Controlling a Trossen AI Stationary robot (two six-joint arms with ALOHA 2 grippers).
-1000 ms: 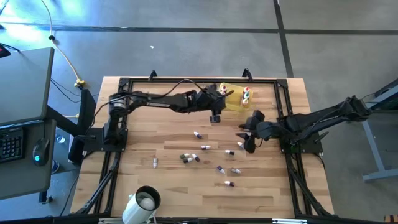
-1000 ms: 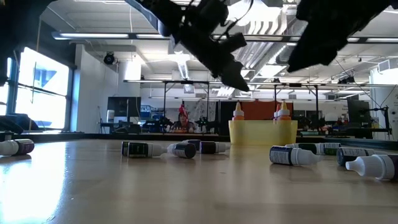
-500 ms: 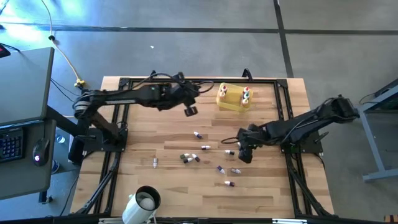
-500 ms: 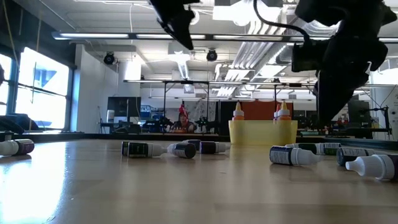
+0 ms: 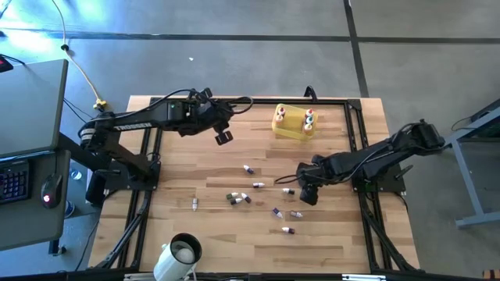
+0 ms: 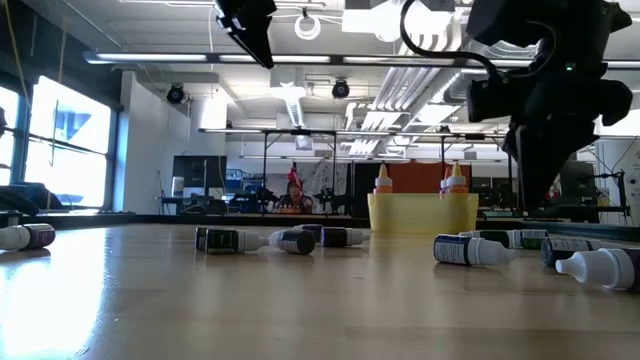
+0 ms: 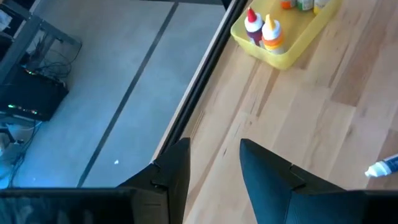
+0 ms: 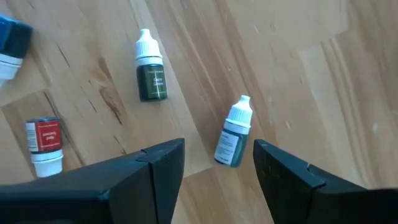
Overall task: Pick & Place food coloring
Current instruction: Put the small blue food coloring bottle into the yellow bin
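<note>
Several small food coloring bottles point(image 5: 258, 185) lie on their sides across the middle of the wooden table. More stand upright in the yellow tray point(image 5: 295, 125) at the far side. My right gripper point(image 5: 306, 192) points down, low over the bottles, open. In the right wrist view its fingers stand on either side of a white-capped grey-green bottle point(image 8: 231, 138) that lies on the wood, apart from it. My left gripper point(image 5: 223, 137) hangs high above the table's far left part, open, with only bare wood showing between its fingers point(image 7: 214, 168).
A dark green bottle point(image 8: 151, 74) and a red one point(image 8: 45, 146) lie close beside the right gripper. A white mug point(image 5: 183, 251) lies at the near edge. A black frame runs round the table point(image 5: 195, 156). The wood at the left is bare but for one small bottle.
My left gripper has drawn away from the yellow tray toward the table's left edge and has risen. My right gripper has sunk toward the bottles and tipped from a slant until it points steeply down. No bottle has moved.
</note>
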